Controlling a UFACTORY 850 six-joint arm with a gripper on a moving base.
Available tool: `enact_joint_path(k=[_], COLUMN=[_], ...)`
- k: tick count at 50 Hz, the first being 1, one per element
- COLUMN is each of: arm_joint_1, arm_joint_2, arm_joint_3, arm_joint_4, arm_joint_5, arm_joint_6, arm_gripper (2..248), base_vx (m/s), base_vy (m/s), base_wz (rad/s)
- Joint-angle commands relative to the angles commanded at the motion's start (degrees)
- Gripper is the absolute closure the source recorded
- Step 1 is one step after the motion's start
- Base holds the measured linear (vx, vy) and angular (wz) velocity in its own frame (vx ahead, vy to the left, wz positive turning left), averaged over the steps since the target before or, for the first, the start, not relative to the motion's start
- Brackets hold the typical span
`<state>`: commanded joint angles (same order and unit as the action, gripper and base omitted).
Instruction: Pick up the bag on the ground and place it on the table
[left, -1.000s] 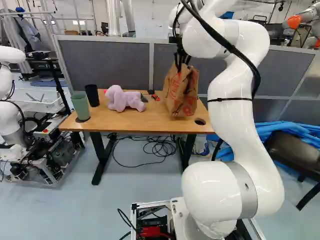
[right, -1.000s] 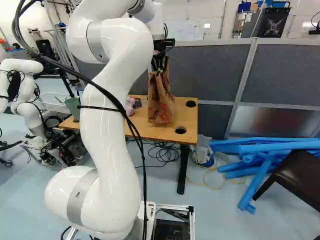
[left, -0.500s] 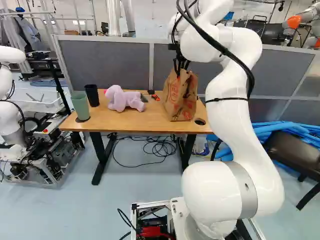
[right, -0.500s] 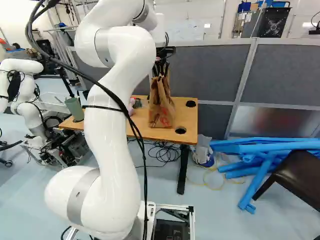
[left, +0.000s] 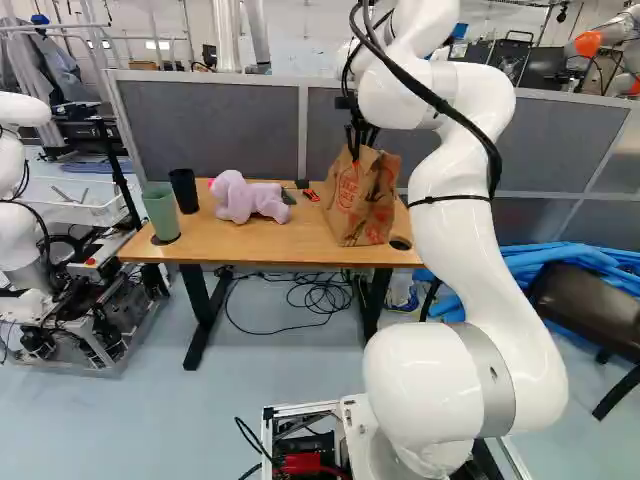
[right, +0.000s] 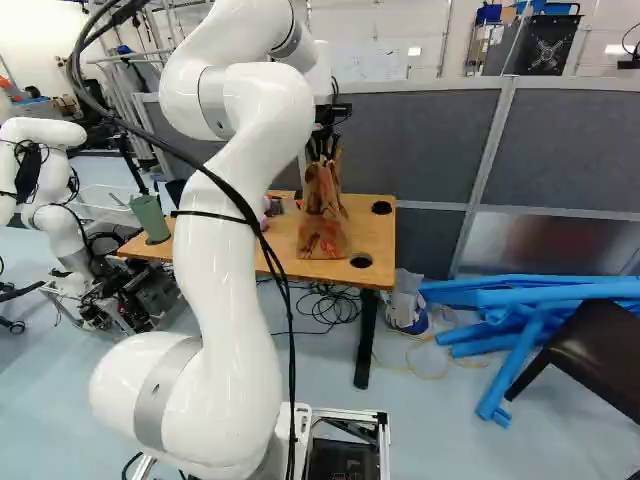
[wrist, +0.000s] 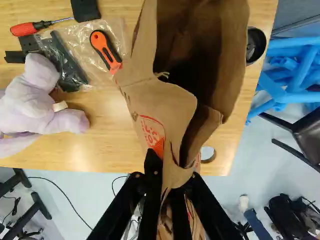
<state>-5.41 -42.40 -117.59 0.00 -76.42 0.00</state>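
Note:
My gripper (left: 358, 132), at the top of the brown paper bag (left: 362, 200), is pinching its upper edge. The bag hangs upright over the right part of the wooden table (left: 260, 238); its base is at or barely above the surface, I cannot tell which. In the wrist view the gripper (wrist: 172, 176) is shut on the folded rim of the bag (wrist: 170, 107), whose open mouth lies ahead of the fingers. Paper hides part of the fingertips.
On the table are a lilac plush toy (left: 250, 198), a green cup (left: 161, 212), a black cup (left: 185, 190), an orange cutter (wrist: 106, 50) and a screwdriver (wrist: 31, 28). Another robot (left: 22, 220) stands at the left. Blue tubes (right: 520, 300) and a dark chair (right: 590, 350) are at the right.
My arm has lowered a little, with the held bag coming down closer to the tabletop. The bag shows a broader side in the left base view. The base has stayed put.

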Motion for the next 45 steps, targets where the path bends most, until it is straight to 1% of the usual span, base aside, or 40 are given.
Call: enact_joint_path(k=[15,16,20,21,26,27,31,32,36,37,41,42,45], arm_joint_1=[0.00,0.00,0.00,0.00,0.00,0.00,0.00,0.00,0.00,0.00,0.00,0.00,0.00], arm_joint_2=[0.00,0.00,0.00,0.00,0.00,0.00,0.00,0.00,0.00,0.00,0.00,0.00,0.00], arm_joint_3=[0.00,0.00,0.00,0.00,0.00,0.00,0.00,0.00,0.00,0.00,0.00,0.00,0.00], arm_joint_4=[0.00,0.00,0.00,0.00,0.00,0.00,0.00,0.00,0.00,0.00,0.00,0.00,0.00], arm_joint_5=[0.00,0.00,0.00,0.00,0.00,0.00,0.00,0.00,0.00,0.00,0.00,0.00,0.00], arm_joint_6=[0.00,0.00,0.00,0.00,0.00,0.00,0.00,0.00,0.00,0.00,0.00,0.00,0.00], arm_gripper=[226,204,204,171,171,137,137,103,103,67,67,30,30], base_vx=[0.000,0.000,0.000,0.000,0.000,0.000,0.000,0.000,0.000,0.000,0.000,0.000,0.000], base_vy=[0.000,0.000,0.000,0.000,0.000,0.000,0.000,0.000,0.000,0.000,0.000,0.000,0.000], base_wz=[0.000,0.000,0.000,0.000,0.000,0.000,0.000,0.000,0.000,0.000,0.000,0.000,0.000])
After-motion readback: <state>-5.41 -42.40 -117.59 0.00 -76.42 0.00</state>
